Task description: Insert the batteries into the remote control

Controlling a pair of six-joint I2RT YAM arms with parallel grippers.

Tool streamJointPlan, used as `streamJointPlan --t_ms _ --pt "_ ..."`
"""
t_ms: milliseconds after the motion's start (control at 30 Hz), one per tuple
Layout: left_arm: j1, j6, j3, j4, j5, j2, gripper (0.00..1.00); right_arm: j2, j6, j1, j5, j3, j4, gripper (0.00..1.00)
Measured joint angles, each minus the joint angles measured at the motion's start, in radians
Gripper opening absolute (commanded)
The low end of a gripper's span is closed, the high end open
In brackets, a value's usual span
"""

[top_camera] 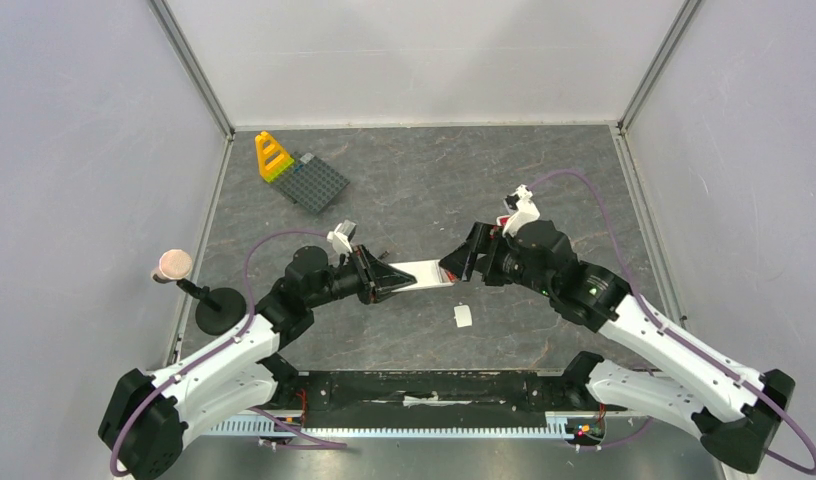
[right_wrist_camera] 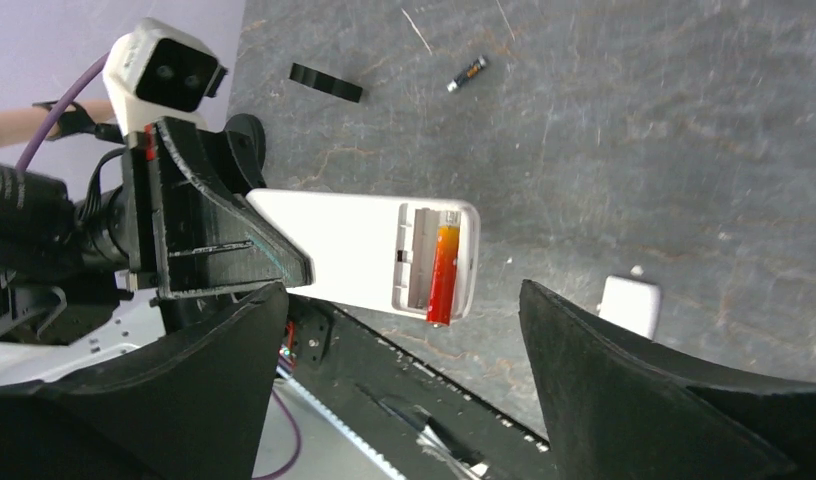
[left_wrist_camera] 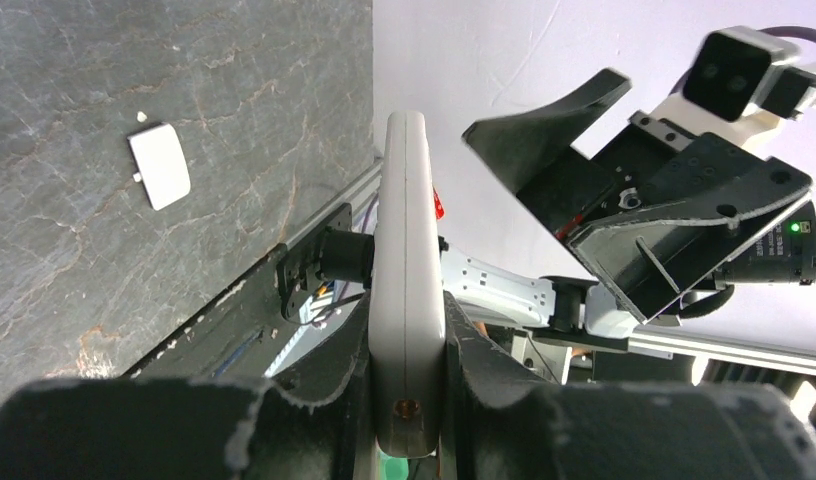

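Note:
My left gripper (top_camera: 389, 280) (left_wrist_camera: 409, 330) is shut on the white remote control (top_camera: 424, 275) (left_wrist_camera: 406, 240) (right_wrist_camera: 344, 250) and holds it above the table, edge-on in the left wrist view. The open battery bay faces my right wrist camera. One red-orange battery (right_wrist_camera: 442, 272) lies in the bay, its lower end poking past the remote's edge. The slot beside it looks empty. My right gripper (top_camera: 454, 265) (right_wrist_camera: 399, 300) stands open at the remote's end, holding nothing. A dark battery (right_wrist_camera: 468, 73) lies loose on the table.
The remote's white battery cover (top_camera: 463, 316) (left_wrist_camera: 159, 165) (right_wrist_camera: 630, 303) lies on the grey tabletop. A small black bar (right_wrist_camera: 326, 83) lies near the loose battery. A grey baseplate (top_camera: 319, 185) with a yellow piece (top_camera: 272, 157) sits at the back left. A pink-knobbed stand (top_camera: 172, 264) is at the left.

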Motion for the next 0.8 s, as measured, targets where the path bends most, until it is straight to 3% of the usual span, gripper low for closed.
streamJointPlan --t_ms 133,467,667,800 --pt "0.009 -0.002 0.0 0.002 0.075 0.016 0.02 -0.044 -0.167 -0.013 -0.055 -0.011 0.03 0.98" --pt "0.015 0.045 0.039 -0.02 0.359 0.161 0.02 -0.004 -0.579 -0.016 -0.364 0.007 -0.021 0.98" --pt "0.015 0.154 0.108 -0.038 0.503 0.258 0.02 -0.015 -0.649 -0.016 -0.455 -0.055 -0.029 0.98" --pt "0.015 0.284 0.159 -0.164 0.559 0.282 0.02 -0.013 -0.634 -0.016 -0.5 -0.124 -0.015 0.98"
